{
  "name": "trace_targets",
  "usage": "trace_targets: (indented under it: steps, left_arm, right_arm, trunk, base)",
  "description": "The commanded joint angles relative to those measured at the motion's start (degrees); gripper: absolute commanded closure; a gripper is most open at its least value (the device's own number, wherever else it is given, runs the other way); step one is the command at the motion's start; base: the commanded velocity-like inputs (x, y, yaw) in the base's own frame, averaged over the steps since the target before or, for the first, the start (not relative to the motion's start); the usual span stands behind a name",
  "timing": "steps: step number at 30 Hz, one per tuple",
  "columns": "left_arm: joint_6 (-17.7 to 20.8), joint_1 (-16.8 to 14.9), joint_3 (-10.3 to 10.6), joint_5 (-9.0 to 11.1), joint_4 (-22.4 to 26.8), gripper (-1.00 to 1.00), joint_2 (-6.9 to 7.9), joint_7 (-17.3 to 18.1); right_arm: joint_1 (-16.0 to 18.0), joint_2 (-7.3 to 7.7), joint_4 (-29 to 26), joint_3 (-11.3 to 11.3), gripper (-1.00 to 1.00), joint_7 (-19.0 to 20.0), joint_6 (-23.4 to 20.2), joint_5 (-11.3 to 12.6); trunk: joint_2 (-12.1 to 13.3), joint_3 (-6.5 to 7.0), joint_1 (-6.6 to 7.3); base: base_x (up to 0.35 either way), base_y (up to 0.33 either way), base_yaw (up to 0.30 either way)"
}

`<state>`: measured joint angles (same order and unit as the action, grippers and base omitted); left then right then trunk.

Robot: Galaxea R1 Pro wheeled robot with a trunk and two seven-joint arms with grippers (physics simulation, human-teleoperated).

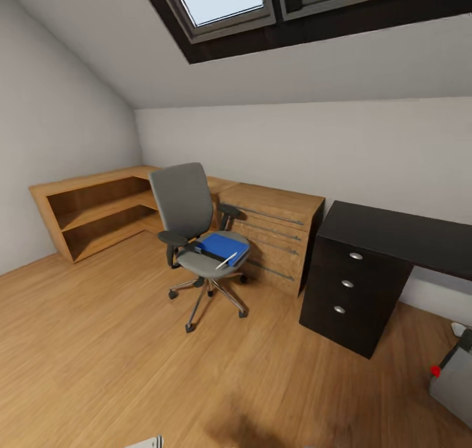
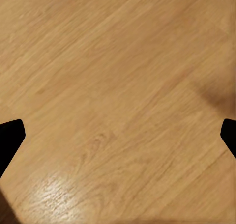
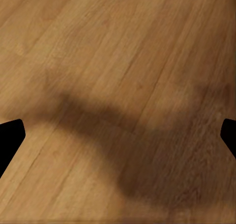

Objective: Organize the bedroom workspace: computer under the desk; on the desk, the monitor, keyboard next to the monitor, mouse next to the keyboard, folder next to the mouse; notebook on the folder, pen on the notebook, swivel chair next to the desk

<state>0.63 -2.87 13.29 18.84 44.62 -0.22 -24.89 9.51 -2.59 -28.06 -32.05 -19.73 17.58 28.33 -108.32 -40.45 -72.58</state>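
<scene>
The swivel chair [image 1: 187, 215], grey with black armrests and a chrome base, stands on the wooden floor left of centre in the head view. On its seat lies the blue folder [image 1: 219, 244], and the thin white pen [image 1: 227, 260] rests on the folder's near edge. The black-topped desk [image 1: 406, 231] stands at the right with a black drawer pedestal [image 1: 347, 284]. The grey computer [image 1: 455, 382], with a small red light, sits on the floor at the lower right. The monitor, keyboard, mouse and notebook are out of view. My left gripper [image 2: 118, 135] and right gripper [image 3: 118, 135] hang open over bare floor.
Light wooden low shelving [image 1: 98, 212] runs along the left wall into the corner. A wooden drawer unit [image 1: 275, 235] stands between the chair and the desk. A sloped ceiling with skylights [image 1: 223, 2] is overhead. Open floor [image 1: 131, 369] lies between me and the chair.
</scene>
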Motion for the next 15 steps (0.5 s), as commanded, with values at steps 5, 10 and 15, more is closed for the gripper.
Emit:
trace_targets:
  steps: [5,10,15]
  left_arm:
    - [-0.01,-0.03,0.23,0.41,0.07,-1.00,0.04,-0.42]
    - [0.07,-0.03,0.24,0.41,0.09,-1.00,0.04,-0.42]
    - [0.07,-0.03,0.24,0.41,0.07,-1.00,0.04,-0.42]
  right_arm:
    - [0.07,0.04,0.02,-0.47,-1.00,-0.39,0.35,0.67]
    - [0.07,0.04,0.05,-0.49,-1.00,-0.39,0.35,0.60]
    - [0.07,0.04,0.07,-0.47,-1.00,-0.36,0.35,0.59]
  trunk:
    - [-0.03,-0.06,0.01]
    - [-0.03,-0.06,0.01]
    - [-0.03,-0.05,0.01]
  base:
    - [-0.009,0.000,-0.023]
    - [-0.183,0.021,-0.001]
    - [-0.321,0.061,-0.056]
